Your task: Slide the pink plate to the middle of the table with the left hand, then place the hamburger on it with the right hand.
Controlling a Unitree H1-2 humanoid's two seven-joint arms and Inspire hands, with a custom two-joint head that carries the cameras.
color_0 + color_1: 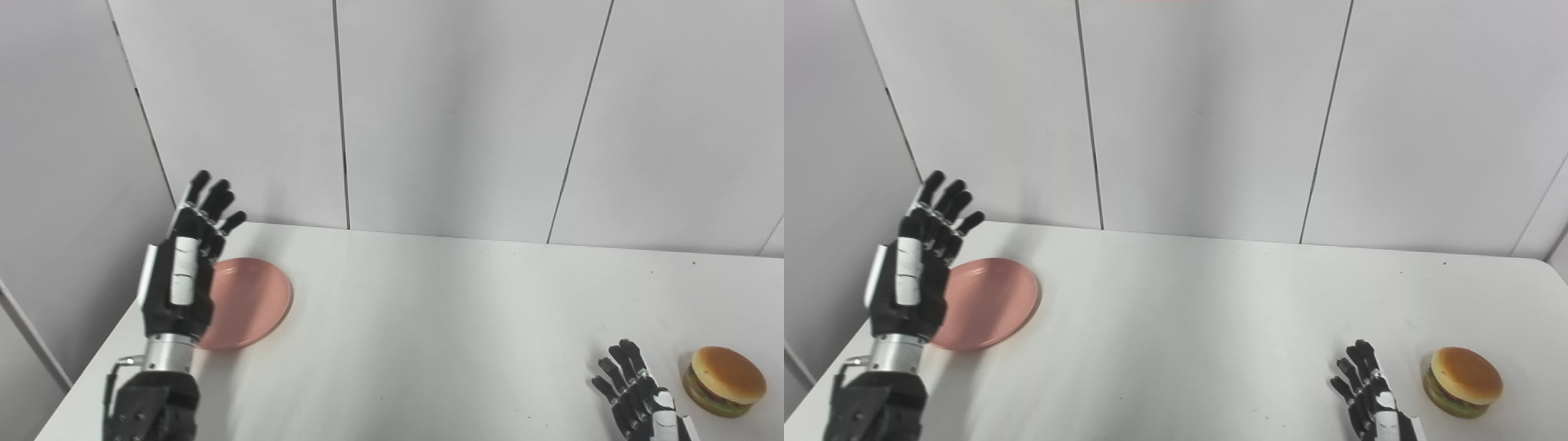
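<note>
Two robot hands open, plate step first.
I've got the left robot hand (184, 269) raised beside the plate (251, 300); next, lower and push it centreward. Right robot hand (640, 398) waits by the hamburger (726, 380).

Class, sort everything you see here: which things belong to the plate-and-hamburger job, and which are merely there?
Belong to the job:
round pink plate
toy hamburger with tan bun
left robot hand
right robot hand

Merely there:
white table
white panelled wall
</note>
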